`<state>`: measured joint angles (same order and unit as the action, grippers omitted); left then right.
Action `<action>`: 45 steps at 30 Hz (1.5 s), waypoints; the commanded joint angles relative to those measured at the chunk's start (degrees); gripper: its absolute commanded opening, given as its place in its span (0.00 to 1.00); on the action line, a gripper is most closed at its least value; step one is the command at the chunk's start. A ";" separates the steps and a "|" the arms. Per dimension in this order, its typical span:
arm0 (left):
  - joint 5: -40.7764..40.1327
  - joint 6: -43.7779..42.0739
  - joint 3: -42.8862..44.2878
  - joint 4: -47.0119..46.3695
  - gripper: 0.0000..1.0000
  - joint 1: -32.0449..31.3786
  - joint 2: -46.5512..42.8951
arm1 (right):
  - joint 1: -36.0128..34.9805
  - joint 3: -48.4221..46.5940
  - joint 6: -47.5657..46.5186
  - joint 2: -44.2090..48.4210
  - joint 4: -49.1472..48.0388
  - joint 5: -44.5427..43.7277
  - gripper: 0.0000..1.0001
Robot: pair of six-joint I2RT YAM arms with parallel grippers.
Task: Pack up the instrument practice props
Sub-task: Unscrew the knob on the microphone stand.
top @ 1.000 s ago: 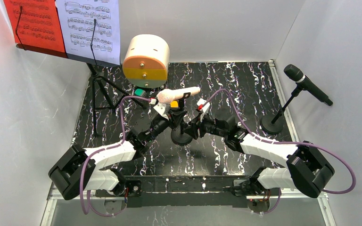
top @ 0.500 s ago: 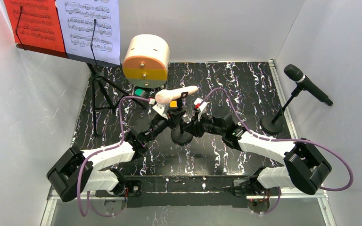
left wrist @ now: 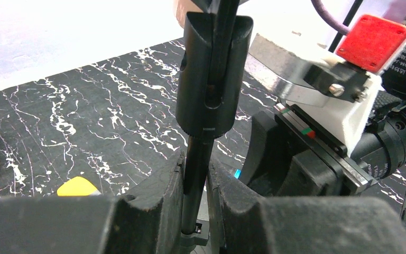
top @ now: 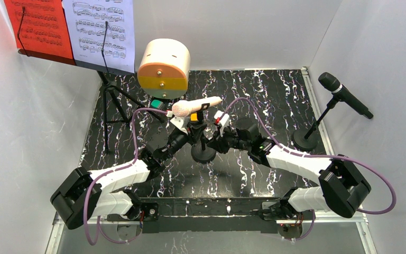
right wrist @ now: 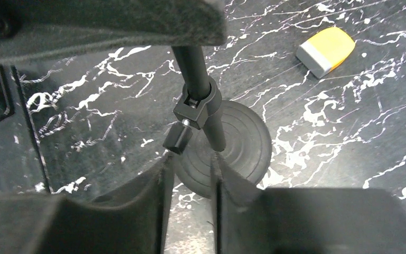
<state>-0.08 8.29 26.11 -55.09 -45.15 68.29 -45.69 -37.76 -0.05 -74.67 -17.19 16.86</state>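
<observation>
A cream microphone (top: 195, 106) rests in the clip (left wrist: 214, 69) of a black round-based mic holder (top: 203, 153) at the middle of the table. My left gripper (left wrist: 195, 164) is shut on the holder's thin pole (left wrist: 195, 180), just below the clip. My right gripper (right wrist: 190, 164) comes in from the right, low by the base (right wrist: 238, 148). Its jaws stand a narrow gap apart with nothing between them, and the pole's clamp (right wrist: 195, 108) is just past the tips. A black microphone (top: 344, 95) sits on its own holder (top: 305, 140) at the far right. The black music rack (top: 105, 69) holds a red page (top: 37, 24) and a white page (top: 103, 26) at the back left.
A cream and orange round box (top: 164, 69) stands at the back centre with a green item (top: 158, 104) below it. A yellow and grey block (right wrist: 326, 48) lies on the marbled table beside the holder. White walls close in on the left, right and back.
The right gripper's jaws have narrowed, and that arm has shifted left, closer to the holder's pole. The cream microphone has moved slightly left with the left gripper.
</observation>
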 commanded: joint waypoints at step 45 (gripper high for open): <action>-2.08 2.98 2.85 13.12 0.00 0.06 0.35 | -3.04 4.74 -40.20 -2.46 -10.08 -3.00 0.01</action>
<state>-1.32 8.16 28.40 -50.46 -44.91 68.45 -46.44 -37.30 -19.66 -77.34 -25.56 16.58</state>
